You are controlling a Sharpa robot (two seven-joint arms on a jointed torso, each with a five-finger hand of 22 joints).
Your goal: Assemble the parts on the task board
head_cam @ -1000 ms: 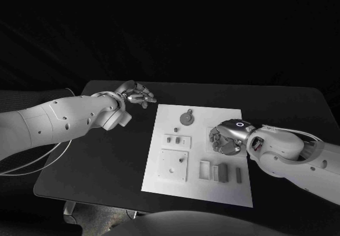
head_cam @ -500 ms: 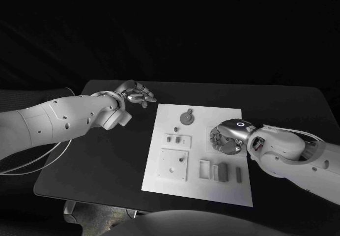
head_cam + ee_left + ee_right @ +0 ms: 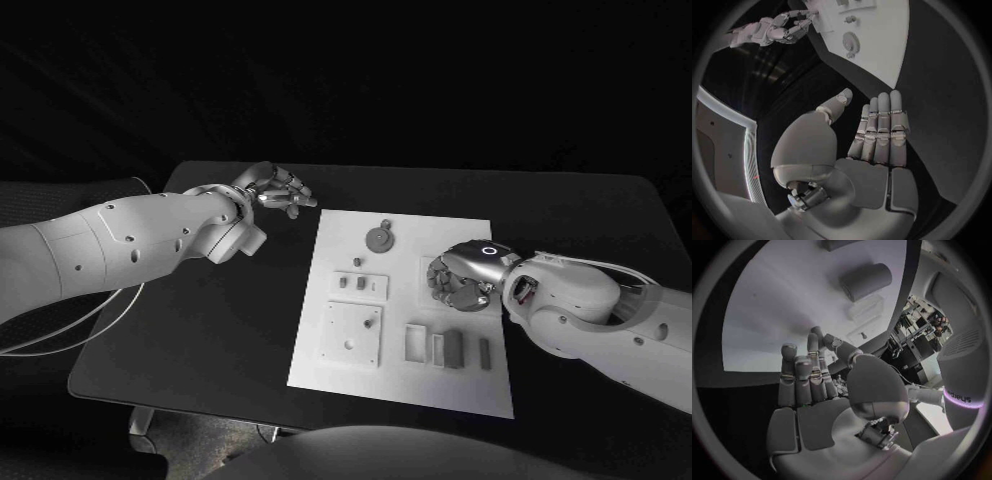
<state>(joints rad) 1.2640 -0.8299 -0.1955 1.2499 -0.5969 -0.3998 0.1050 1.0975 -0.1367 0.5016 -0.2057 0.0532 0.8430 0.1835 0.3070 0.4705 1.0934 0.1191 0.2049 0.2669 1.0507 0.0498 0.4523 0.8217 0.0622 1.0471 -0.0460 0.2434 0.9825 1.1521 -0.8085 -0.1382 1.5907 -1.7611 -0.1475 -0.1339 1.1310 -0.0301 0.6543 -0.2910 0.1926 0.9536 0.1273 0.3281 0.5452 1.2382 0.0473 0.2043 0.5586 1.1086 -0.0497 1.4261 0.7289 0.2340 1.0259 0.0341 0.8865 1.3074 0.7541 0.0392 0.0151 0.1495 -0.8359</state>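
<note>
The white task board (image 3: 404, 310) lies in the middle of the black table. On it are a round grey part (image 3: 379, 238), a small peg (image 3: 356, 263), a slotted block (image 3: 361, 286), a square plate (image 3: 352, 335) and upright rectangular parts (image 3: 451, 350). My right hand (image 3: 462, 278) hovers over the board's right side with fingers bent downward; the right wrist view shows this hand (image 3: 811, 385) holding nothing, with a grey cylinder (image 3: 866, 280) beyond its fingertips. My left hand (image 3: 274, 190) is off the board's far left corner, and its fingers (image 3: 879, 135) are straight and empty.
Bare black table (image 3: 202, 310) surrounds the board, with wide room on the left side. A pale cable (image 3: 72, 330) loops by the left arm. In the left wrist view the board (image 3: 879, 40) and my right hand (image 3: 773, 30) lie ahead.
</note>
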